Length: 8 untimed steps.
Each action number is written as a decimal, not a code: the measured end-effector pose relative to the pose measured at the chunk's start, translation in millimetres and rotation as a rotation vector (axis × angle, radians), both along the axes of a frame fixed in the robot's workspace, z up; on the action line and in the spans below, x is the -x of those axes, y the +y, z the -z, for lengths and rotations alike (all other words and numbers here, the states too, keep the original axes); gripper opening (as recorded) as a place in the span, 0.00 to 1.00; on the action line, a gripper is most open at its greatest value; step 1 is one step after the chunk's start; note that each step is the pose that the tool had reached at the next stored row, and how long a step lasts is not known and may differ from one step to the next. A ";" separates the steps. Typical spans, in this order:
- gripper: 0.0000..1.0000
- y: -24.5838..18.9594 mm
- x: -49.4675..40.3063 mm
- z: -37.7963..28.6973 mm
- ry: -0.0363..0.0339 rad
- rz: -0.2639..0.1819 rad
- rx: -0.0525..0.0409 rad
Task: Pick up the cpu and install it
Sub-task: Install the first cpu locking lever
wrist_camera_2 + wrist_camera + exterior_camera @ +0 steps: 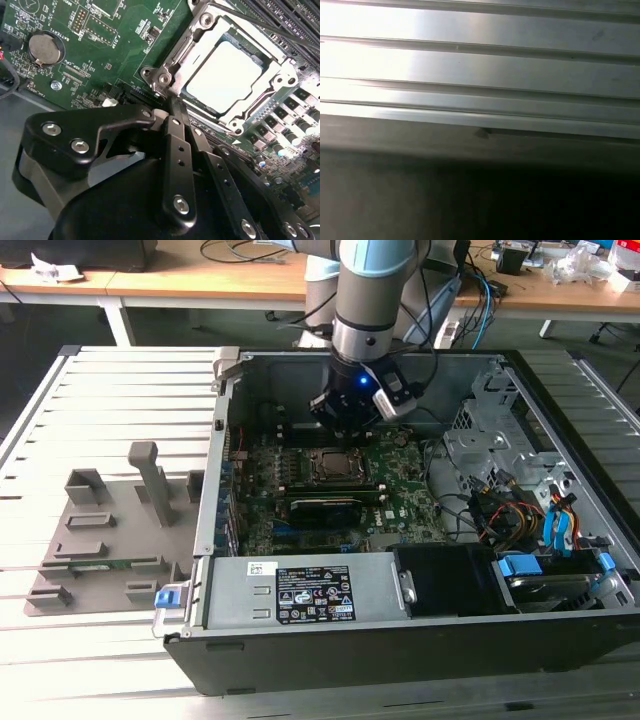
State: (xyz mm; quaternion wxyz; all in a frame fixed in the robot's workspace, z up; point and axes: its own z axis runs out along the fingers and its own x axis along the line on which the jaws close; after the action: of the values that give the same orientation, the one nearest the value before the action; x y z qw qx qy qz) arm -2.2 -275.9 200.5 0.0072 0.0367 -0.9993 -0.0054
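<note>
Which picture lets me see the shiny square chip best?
The second wrist view: the small silvery-grey square cpu sits large and bright in the metal-framed socket, just past the black gripper. In the exterior view the cpu is a tiny square under the arm. The first wrist view shows pale ribbed metal.

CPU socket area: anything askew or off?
Nothing stands out. In the second wrist view the cpu lies flat and square inside the socket frame, and the gripper sits just beside the frame's corner, holding nothing.
</note>
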 end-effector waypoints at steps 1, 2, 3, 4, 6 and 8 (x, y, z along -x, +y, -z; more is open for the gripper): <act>0.11 -0.1 -0.8 1.1 0.0000 -0.001 0.0003; 0.11 0.0 -0.8 1.2 -0.0005 -0.002 -0.0003; 0.11 0.3 -1.0 -0.5 -0.0013 -0.003 -0.0012; 0.11 0.4 -1.1 -5.3 -0.0026 -0.004 -0.0017; 0.11 0.2 -0.7 -10.2 -0.0034 -0.004 -0.0010; 0.11 -4.5 0.5 -11.8 -0.0052 -0.004 -0.0010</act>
State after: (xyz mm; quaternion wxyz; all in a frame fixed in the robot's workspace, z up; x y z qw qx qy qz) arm -2.8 -280.5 212.3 0.0045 0.0388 -0.9992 -0.0058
